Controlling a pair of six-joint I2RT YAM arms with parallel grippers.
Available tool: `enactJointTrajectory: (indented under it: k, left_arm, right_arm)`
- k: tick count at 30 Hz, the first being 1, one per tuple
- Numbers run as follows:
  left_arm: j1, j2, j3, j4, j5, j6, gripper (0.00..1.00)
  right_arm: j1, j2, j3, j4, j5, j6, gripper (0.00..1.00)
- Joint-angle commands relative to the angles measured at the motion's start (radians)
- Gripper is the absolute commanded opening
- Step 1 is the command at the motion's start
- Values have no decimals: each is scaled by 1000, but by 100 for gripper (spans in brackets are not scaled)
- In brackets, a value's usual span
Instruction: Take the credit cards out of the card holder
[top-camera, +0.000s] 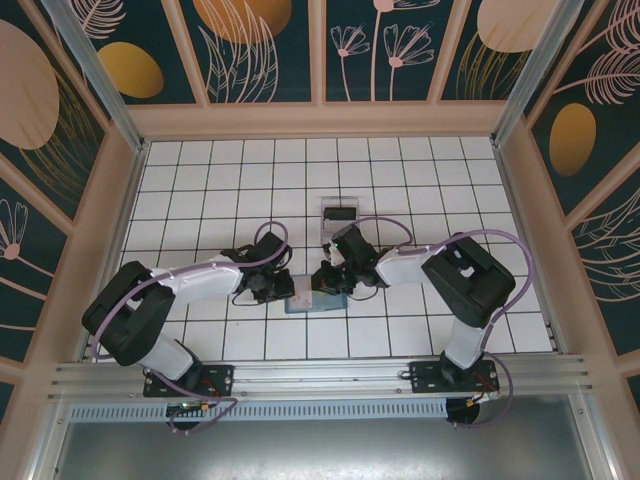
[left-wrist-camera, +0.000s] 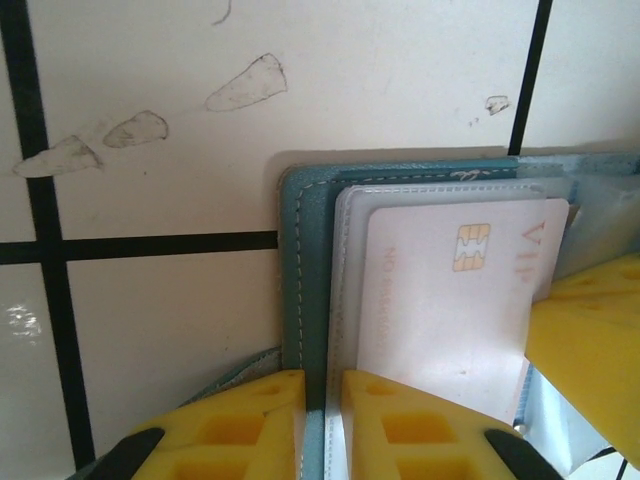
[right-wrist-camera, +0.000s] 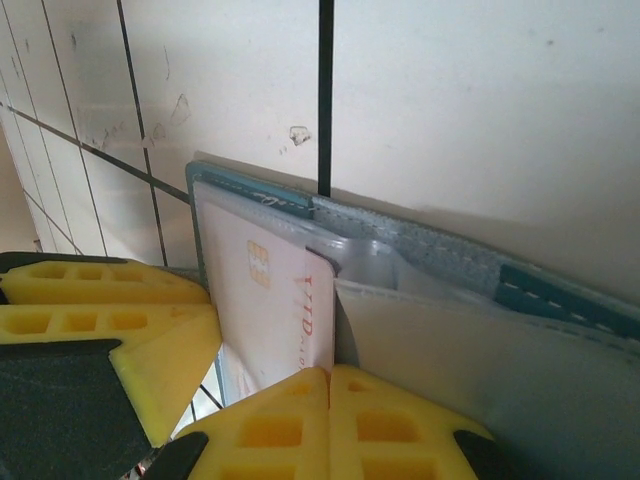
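The teal card holder lies open on the tiles between both grippers. My left gripper is shut on the holder's stitched teal edge, pinning it. A pale pinkish credit card with a gold chip sticks partly out of a clear sleeve in the holder. My right gripper is shut on the corner edge of that pink card, beside the grey-blue inner flap. A dark credit card lies in a clear tray behind the grippers.
The clear plastic tray sits on the tiles just beyond the right gripper. The left gripper's yellow fingers are close to the right gripper's left side. Walls close the white tiled floor on three sides.
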Motion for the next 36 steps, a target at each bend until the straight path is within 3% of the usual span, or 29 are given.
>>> enactJointTrajectory:
  k: [1, 20, 27, 36]
  left_arm:
    - [-10, 77, -35, 36, 2, 18, 20]
    - [-11, 78, -44, 39, 1, 14, 19]
    - [-10, 60, -34, 23, -14, 9, 27]
    - [-10, 53, -37, 17, -25, 6, 25]
  right_arm:
    - [0, -39, -24, -64, -4, -23, 1]
    - [-16, -125, -36, -129, -3, -42, 0]
    - [-17, -116, -47, -106, -16, -32, 0]
    - [-19, -134, -51, -136, 3, -39, 0]
